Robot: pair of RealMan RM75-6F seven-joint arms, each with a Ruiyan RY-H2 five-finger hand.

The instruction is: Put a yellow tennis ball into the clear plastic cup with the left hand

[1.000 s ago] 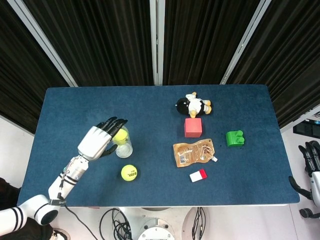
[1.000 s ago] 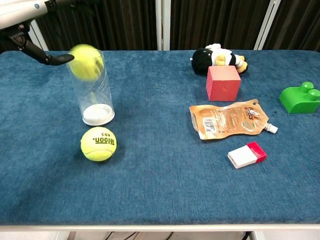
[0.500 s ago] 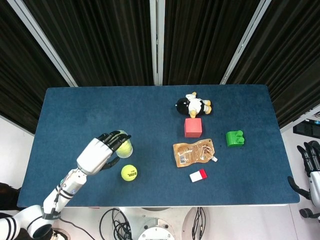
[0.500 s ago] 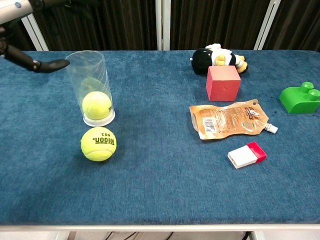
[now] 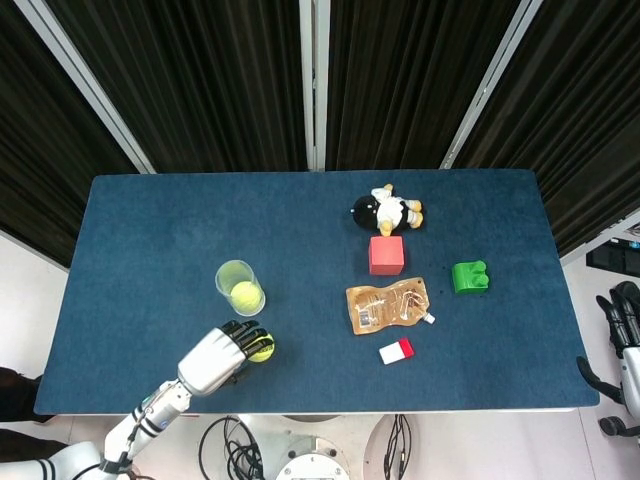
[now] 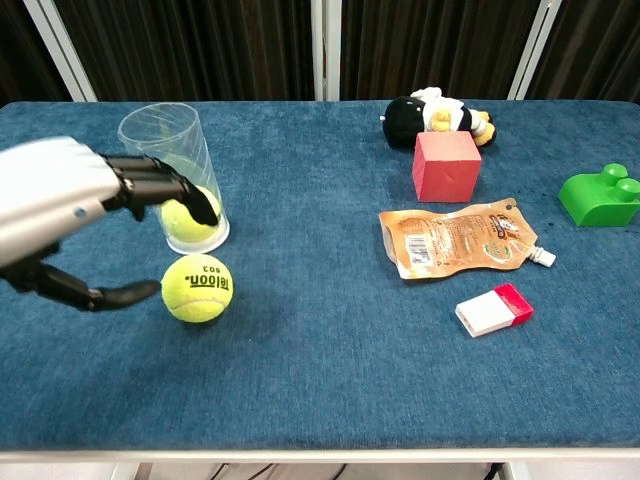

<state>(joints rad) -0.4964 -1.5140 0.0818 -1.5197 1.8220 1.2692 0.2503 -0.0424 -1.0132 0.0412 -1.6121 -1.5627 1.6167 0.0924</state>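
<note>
From the head view we see the clear plastic cup [image 5: 240, 287] upright on the blue table [image 5: 150, 230] with a yellow tennis ball [image 5: 244, 294] inside, while our left hand [image 5: 222, 356] hangs over a second tennis ball [image 5: 263, 347] near the front edge. Our right hand [image 5: 625, 315] sits off the table's right side; we cannot tell its state. From the chest view, the left hand [image 6: 70, 215] is open, fingers spread beside the loose ball [image 6: 197, 287], holding nothing.

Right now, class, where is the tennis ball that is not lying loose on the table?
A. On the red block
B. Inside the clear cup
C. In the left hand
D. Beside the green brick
B: a yellow tennis ball sits at the bottom of the upright clear plastic cup.
</note>
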